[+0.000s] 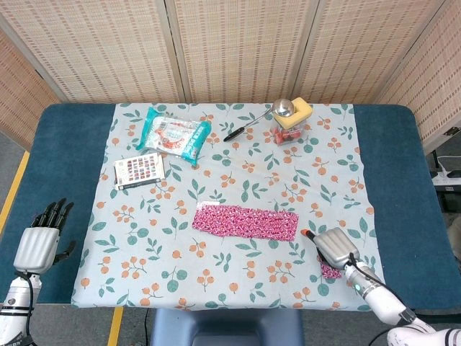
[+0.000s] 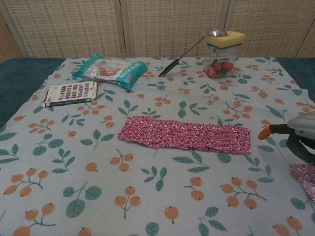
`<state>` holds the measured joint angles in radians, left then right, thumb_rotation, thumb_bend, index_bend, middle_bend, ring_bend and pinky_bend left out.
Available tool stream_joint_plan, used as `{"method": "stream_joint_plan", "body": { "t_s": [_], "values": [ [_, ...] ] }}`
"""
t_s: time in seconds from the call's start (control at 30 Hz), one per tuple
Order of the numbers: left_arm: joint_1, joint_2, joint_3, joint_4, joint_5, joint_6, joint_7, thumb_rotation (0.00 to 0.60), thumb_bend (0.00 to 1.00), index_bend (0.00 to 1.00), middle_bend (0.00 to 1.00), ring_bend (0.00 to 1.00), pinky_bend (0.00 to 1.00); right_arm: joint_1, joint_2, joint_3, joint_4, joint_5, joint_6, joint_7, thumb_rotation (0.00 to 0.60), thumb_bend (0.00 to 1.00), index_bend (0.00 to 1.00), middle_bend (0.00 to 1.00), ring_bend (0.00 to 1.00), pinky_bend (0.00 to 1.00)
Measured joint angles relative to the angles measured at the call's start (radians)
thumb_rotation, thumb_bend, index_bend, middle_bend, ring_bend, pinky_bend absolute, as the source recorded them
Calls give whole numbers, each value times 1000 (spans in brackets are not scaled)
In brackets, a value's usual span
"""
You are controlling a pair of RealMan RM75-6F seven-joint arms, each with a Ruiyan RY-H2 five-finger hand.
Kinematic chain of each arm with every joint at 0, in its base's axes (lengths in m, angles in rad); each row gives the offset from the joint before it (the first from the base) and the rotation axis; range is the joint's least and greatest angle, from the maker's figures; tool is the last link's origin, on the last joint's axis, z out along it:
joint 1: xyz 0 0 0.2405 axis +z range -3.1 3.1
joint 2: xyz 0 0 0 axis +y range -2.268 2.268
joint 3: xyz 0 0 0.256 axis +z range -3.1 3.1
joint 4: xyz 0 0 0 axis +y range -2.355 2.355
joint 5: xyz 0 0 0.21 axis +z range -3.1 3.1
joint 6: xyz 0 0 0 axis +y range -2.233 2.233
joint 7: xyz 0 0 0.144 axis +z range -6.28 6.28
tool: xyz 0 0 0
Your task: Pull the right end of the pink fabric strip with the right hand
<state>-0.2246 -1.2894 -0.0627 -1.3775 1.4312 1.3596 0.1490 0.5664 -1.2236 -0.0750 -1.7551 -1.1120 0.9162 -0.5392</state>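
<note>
The pink fabric strip [image 1: 245, 221] [image 2: 184, 135] lies flat near the middle of the floral cloth. A small separate pink piece [image 1: 330, 270] [image 2: 305, 179] lies near the cloth's front right, partly under my right wrist. My right hand [image 1: 333, 246] [image 2: 295, 135] hovers just right of the strip's right end. Its orange fingertip [image 1: 305, 234] [image 2: 264, 132] points at that end without touching it, and the hand holds nothing. My left hand [image 1: 42, 241] hovers at the table's left front edge with its fingers straight and apart, far from the strip.
At the back of the floral cloth [image 1: 180, 274] lie a teal snack bag [image 1: 173, 133], a colour-swatch card [image 1: 139, 170] and a black-handled ladle [image 1: 248, 125]. The ladle leans on a jar [image 1: 288, 132] topped by a yellow sponge. Blue table [image 1: 403, 187] borders the cloth.
</note>
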Motion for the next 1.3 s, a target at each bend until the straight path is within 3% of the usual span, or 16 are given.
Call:
{"method": "stream_joint_plan", "body": {
  "t_s": [0.5,1.3],
  "values": [
    [2,-1,-2,5,3,8,-9,600,313,65,33,73,260,109,-102,45,-1,284,-6,-185,600,865,137,668,825,743],
    [3,-1,-1,3,4,8,-3,600,312,65,33,73,260,171,-152,38,145,474,-14,-176,600,865,130,668,825,743]
  ]
}}
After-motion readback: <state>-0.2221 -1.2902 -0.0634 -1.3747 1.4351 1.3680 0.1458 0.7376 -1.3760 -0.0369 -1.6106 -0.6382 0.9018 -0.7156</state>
